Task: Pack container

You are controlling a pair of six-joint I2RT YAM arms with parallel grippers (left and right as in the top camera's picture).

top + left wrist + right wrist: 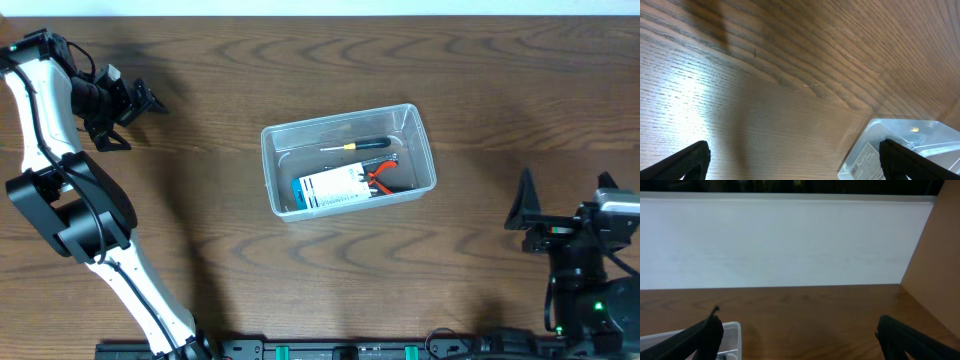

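Container (268,165) at worktop (210,60) centre, holding screwdriver (355,145), pliers (381,176), packet (330,188); left tool (794,150), right tool (799,322) wide open, empty; likely risk: low reach shoving it aside

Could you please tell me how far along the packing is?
Done: a screwdriver, pliers and a white packet lie inside the container. In hand: nothing; the left claw and right claw are open, empty, away from it. Left: apparently nothing, as no loose item shows on the table.

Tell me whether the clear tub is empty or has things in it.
Not empty. The tub holds a screwdriver, red-handled pliers and a white-and-blue packet, seen from overhead.
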